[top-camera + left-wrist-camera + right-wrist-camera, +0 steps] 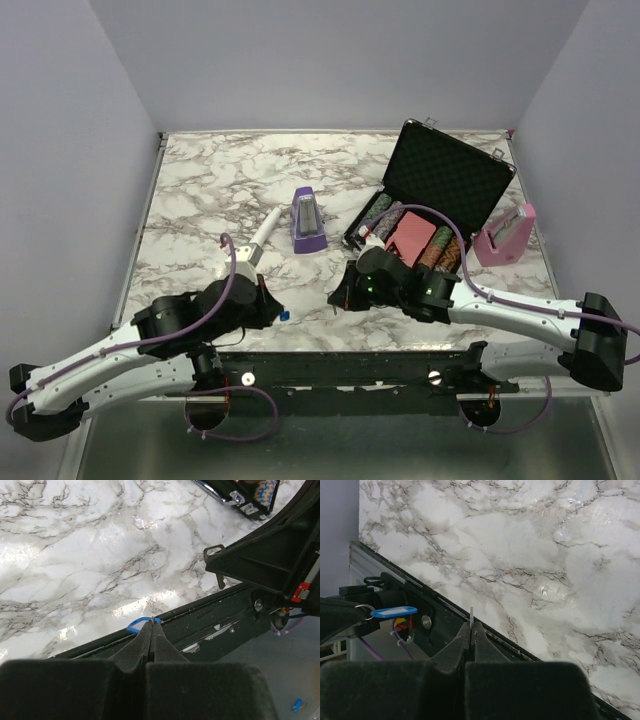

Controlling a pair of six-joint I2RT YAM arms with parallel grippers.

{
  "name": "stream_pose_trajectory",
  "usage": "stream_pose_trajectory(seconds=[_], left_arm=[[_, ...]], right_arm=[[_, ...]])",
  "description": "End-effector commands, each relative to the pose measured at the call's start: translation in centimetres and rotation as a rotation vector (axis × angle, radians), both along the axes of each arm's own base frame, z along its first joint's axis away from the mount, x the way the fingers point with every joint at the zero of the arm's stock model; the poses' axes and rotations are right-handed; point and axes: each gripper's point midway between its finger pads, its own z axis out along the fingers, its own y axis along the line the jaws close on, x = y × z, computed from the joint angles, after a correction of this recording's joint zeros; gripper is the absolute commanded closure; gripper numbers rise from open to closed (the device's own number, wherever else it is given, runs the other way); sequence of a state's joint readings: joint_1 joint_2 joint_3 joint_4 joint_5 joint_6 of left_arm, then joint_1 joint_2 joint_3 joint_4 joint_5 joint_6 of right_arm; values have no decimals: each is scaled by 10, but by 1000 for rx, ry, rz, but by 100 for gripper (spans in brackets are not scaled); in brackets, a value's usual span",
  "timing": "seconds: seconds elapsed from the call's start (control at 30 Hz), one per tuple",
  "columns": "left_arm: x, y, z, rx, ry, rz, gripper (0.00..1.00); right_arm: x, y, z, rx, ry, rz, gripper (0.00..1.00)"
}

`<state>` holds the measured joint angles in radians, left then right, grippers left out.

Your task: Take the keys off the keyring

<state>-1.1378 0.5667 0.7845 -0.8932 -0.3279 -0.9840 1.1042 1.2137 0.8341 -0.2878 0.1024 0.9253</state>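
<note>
Two pairs of fingers are seen from above at the front edge of the bench [200,180]: the left fingers [276,308] with the blue-tagged keyring [285,315] at their tips, the right fingers [338,297] near them. From the left wrist, the left fingers [150,624] are seen pressed together on the keyring [134,627]. From the right wrist, the right fingers [471,625] are seen clamped on a thin silver key [471,613], apart from the keyring [394,612].

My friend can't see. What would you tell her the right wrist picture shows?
The right claw is shut on a thin silver sliver, probably a key, above the edge of the marble table. At left, the left claw holds a blue tag with a metal ring.
</note>
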Motion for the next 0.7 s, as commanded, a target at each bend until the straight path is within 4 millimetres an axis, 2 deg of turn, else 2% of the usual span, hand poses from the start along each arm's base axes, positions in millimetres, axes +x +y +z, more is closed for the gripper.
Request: stream_pose_trajectory(seconds=[0.0, 0.13, 0.33, 0.53, 0.67], left_arm=[[3, -21, -9, 14, 39, -62, 100], [12, -30, -20, 42, 75, -99, 100], [34, -31, -43, 33, 133, -126, 100], [43, -29, -71, 108, 221, -147, 100], [48, -35, -78, 115, 240, -165, 100]], right_arm=[[4, 10, 10, 95, -21, 13, 99], [8, 14, -5, 55, -17, 41, 99], [9, 22, -23, 15, -4, 67, 99], [11, 28, -35, -12, 6, 80, 99], [12, 31, -41, -27, 11, 86, 99]])
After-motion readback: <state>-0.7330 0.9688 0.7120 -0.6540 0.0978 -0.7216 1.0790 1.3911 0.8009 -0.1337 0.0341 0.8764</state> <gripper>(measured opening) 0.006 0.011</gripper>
